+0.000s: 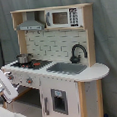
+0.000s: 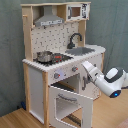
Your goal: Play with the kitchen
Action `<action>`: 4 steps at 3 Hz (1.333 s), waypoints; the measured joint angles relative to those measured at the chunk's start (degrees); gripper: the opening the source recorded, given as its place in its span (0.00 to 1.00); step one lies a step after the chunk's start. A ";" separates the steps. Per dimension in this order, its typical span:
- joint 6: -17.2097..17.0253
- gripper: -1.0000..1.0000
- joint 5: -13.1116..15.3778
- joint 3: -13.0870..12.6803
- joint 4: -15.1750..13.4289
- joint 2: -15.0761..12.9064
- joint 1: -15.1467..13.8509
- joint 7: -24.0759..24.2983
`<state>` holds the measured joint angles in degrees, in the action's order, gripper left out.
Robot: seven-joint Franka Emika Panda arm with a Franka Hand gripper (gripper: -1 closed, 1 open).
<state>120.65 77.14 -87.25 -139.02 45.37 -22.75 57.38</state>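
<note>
Pale-wood kitchen [image 2: 55, 60] stands upright — oven door [image 2: 72, 102] swung open; gripper [image 2: 84, 65] jaws' state unclear.

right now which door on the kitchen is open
The oven door under the stove, swung outward. The door under the sink is shut.

The arm [image 2: 102, 77] hides its own gripper against the kitchen [image 2: 60, 65] front; at 9 o'clock in the first exterior view, the frame edge crops the arm [image 1: 5, 86].
</note>
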 joint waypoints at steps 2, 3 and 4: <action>2.73 1.00 0.09 0.34 -2.47 -0.07 -0.02 12.04; 4.98 1.00 0.47 1.12 -3.29 -0.07 -0.02 18.06; 7.57 1.00 1.28 2.52 -3.39 -0.07 -0.05 23.02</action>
<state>128.22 78.42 -84.73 -142.40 45.30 -22.80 80.39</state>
